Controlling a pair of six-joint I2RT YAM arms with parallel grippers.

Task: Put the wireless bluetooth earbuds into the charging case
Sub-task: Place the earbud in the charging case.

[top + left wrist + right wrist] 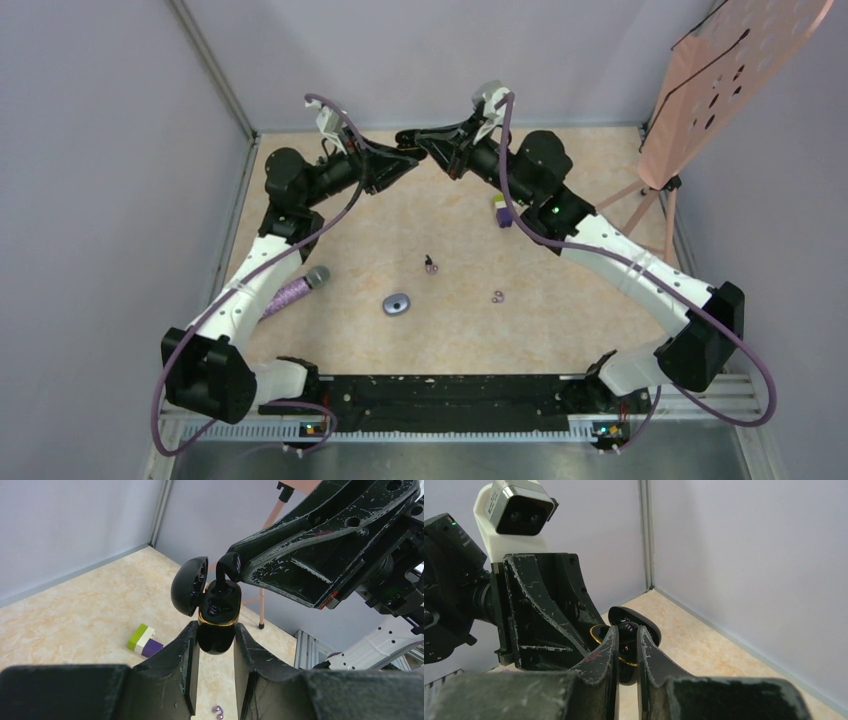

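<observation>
My left gripper (215,628) is shut on the black charging case (218,609), which has a gold rim, and holds it up with its lid (189,586) open. My right gripper (626,630) is shut on the black earbud (626,636) and holds it right at the case's open cavity. Both grippers meet in the air at the back middle of the top view, left (407,158) and right (428,145). A purple earbud with a dark stem (430,264) and a purple ring-like earbud (497,296) lie on the table.
A green-and-purple block (501,211) lies by the right arm. A grey-blue oval object (397,304) and a purple microphone-like thing (297,290) lie at the front left. A pink perforated stand (715,85) is at the back right. Walls close in the sides.
</observation>
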